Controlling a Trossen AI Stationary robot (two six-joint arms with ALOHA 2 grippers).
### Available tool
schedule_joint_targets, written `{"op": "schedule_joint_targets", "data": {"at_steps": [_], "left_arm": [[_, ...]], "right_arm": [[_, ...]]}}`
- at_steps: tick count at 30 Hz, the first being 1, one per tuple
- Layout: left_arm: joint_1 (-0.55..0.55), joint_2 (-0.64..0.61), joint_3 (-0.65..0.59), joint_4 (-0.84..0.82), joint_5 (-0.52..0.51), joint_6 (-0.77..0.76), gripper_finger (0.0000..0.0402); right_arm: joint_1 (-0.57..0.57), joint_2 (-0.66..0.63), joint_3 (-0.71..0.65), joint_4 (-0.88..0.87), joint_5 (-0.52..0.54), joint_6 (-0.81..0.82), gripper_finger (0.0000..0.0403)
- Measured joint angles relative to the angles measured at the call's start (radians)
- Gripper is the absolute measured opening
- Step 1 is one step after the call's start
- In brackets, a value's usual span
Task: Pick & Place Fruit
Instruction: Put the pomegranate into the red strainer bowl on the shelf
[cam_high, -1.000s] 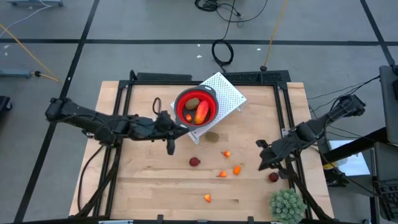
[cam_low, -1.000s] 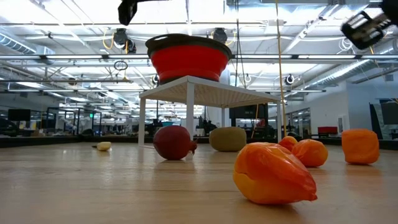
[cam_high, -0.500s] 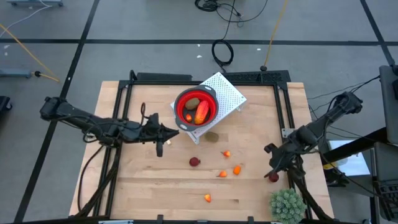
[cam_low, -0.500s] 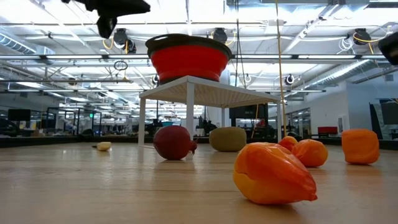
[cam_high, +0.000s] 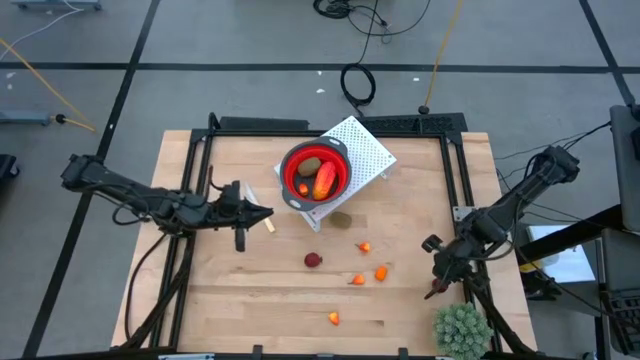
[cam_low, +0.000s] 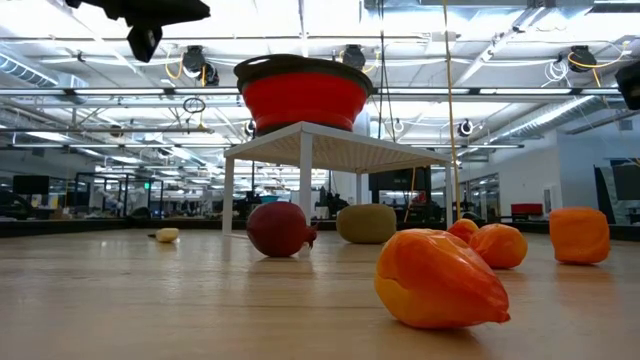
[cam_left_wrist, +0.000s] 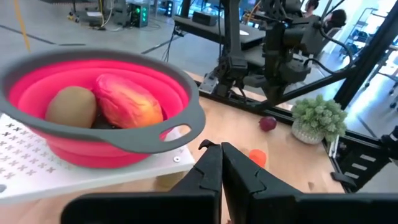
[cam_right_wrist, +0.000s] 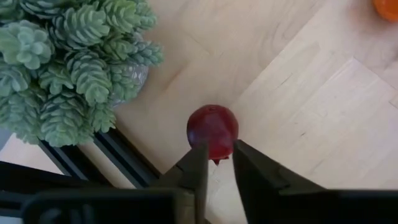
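Observation:
A red bowl (cam_high: 315, 172) with a grey rim stands on a white perforated stand (cam_high: 368, 150). It holds an olive-brown oval (cam_left_wrist: 70, 107) and a red-orange piece (cam_left_wrist: 127, 102). On the table lie another olive oval (cam_high: 341, 219), a dark red ball (cam_high: 313, 260) and several orange bits (cam_high: 381, 271). My left gripper (cam_left_wrist: 219, 148) is shut and empty, hovering left of the bowl (cam_high: 262, 213). My right gripper (cam_right_wrist: 219, 149) points down over a second dark red ball (cam_right_wrist: 212, 127) beside the plant, fingers narrowly open. My right gripper comes at the second dark red ball from above, pointing down. Its fingertips (cam_right_wrist: 200, 152) overlap the ball's stem end (cam_right_wrist: 217, 146) in the right wrist view. The ball rests on the table. I cannot tell whether the fingers touch it.
A spiky green plant ball (cam_high: 462, 328) stands at the table's near right corner, close to my right gripper. A small cream piece (cam_high: 268, 226) lies by my left gripper. Black frame rails (cam_high: 455, 170) run along the table's edges. Bare wood lies left of the fruit.
My left gripper has drawn back from the bowl toward the table's left edge, staying high above the table. My right gripper has moved toward the near edge and down, until it stands over the dark red ball beside the plant. No fruit has moved.

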Motion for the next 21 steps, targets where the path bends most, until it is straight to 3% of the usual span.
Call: {"op": "schedule_joint_targets", "data": {"at_steps": [14,21], "left_arm": [[0.000,-0.072,0.000,-0.092,-0.024,0.014,0.0002],[0.000,-0.069,0.000,-0.092,-0.024,0.014,0.0017]], "right_arm": [[0.000,0.000,0.000,0.037,-0.004,0.029,0.0233],[0.001,0.019,0.000,0.048,-0.060,0.060,0.0282]]}}
